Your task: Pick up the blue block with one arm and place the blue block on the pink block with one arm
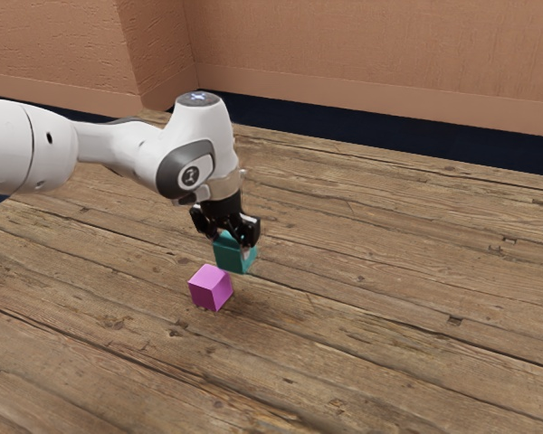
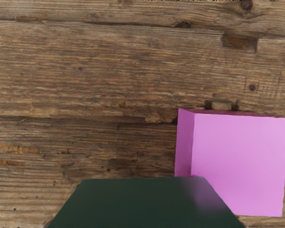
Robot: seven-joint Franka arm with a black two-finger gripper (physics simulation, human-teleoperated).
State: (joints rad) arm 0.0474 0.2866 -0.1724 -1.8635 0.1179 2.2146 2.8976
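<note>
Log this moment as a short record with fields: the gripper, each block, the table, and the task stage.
gripper: shut on the blue block, fingers on two sides of its top
blue block: teal-blue, held, close beside the pink block, not on it; whether it is clear of the table is hard to tell
pink block: resting on the table, top bare
table: weathered wooden planks
task stage: grasp made, stacking not yet done
</note>
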